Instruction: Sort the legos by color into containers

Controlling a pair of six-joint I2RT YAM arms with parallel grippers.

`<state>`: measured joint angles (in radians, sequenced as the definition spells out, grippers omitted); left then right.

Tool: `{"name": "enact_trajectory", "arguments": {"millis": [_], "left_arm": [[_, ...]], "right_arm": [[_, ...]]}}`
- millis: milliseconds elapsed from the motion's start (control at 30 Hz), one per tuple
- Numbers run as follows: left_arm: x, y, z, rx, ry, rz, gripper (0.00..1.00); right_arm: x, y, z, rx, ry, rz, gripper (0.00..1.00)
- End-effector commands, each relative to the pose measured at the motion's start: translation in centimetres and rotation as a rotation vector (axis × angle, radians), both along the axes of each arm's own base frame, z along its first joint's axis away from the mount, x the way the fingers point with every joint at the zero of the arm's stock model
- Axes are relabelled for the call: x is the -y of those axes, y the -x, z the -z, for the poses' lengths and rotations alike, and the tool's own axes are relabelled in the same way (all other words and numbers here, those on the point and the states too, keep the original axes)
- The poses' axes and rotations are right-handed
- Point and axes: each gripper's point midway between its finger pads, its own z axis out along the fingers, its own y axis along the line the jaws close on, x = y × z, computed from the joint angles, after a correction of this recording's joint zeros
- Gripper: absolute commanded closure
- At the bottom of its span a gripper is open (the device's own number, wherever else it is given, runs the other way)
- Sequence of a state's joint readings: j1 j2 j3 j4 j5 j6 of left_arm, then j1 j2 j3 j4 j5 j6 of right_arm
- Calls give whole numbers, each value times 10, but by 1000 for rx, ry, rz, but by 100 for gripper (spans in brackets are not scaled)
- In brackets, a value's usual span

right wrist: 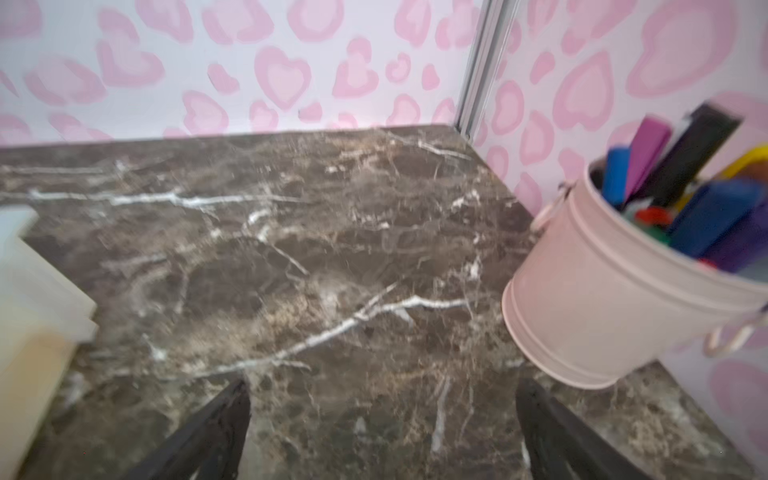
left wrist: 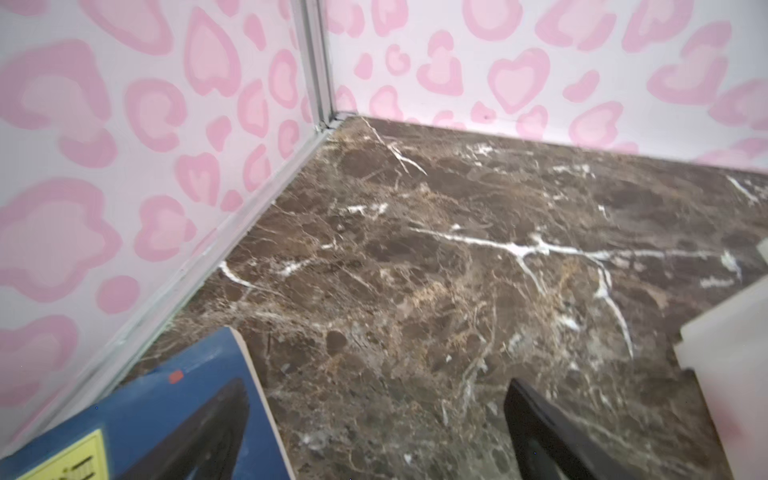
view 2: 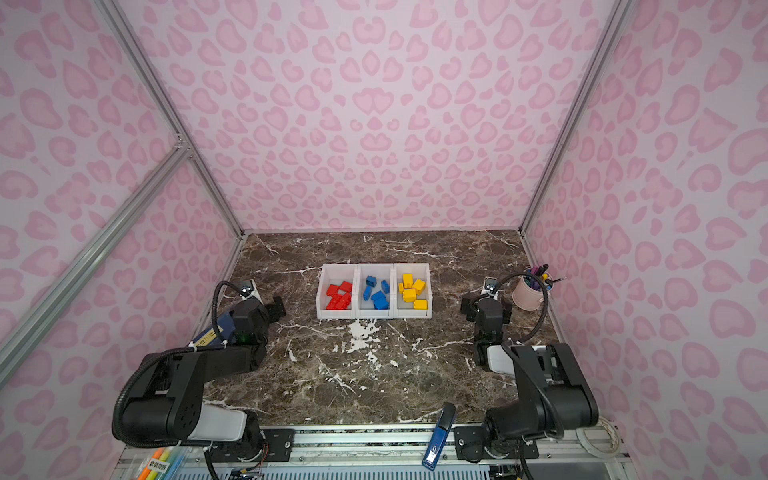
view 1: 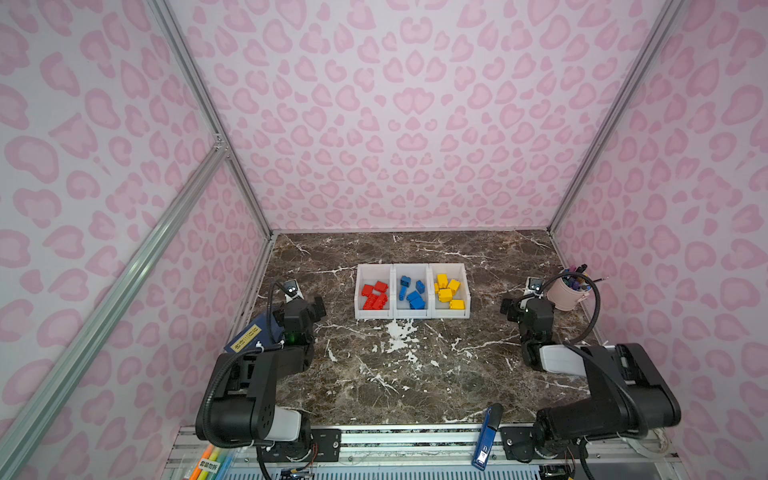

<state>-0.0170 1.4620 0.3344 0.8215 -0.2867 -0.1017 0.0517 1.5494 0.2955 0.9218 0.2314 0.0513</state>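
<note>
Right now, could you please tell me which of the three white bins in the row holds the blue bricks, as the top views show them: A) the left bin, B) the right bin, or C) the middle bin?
C: in a top view the blue bricks lie in the middle bin, between the red bricks and the yellow bricks.

Pink heart-print walls (view 1: 415, 104), aluminium corner posts (view 1: 195, 83), dark brown white-veined marble tabletop (view 1: 395, 374)
</note>
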Motion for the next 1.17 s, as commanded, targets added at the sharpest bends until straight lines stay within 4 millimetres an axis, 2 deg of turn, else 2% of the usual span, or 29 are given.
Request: {"name": "enact_trajectory", "arguments": {"millis": [0, 33, 100, 133, 200, 300, 400, 500, 1133], "left_arm": [[17, -14, -29, 142, 4, 124, 3], [17, -15, -28, 135, 9, 128, 3], [17, -16, -28, 135, 10, 130, 3], [17, -16, -28, 135, 11, 130, 3], [17, -16, -28, 134, 11, 130, 3], [17, -15, -28, 135, 11, 129, 3], [17, -14, -29, 139, 9, 130, 3], [16, -14, -29, 140, 8, 130, 3], [18, -16, -28, 135, 12, 138, 3]], "right_arm": [[-2, -12, -31, 100, 1, -16, 0], [0, -17, -35, 146, -7, -17, 0], [0, -17, -24, 84, -10, -19, 0], [0, -20, -30, 82, -11, -21, 0], [1, -18, -33, 146, -6, -21, 0], [0, -19, -30, 87, -8, -23, 0], [0, -18, -32, 134, -5, -28, 0], [-1, -18, -28, 87, -8, -28, 0], [-1, -19, -29, 87, -8, -30, 0]]}}
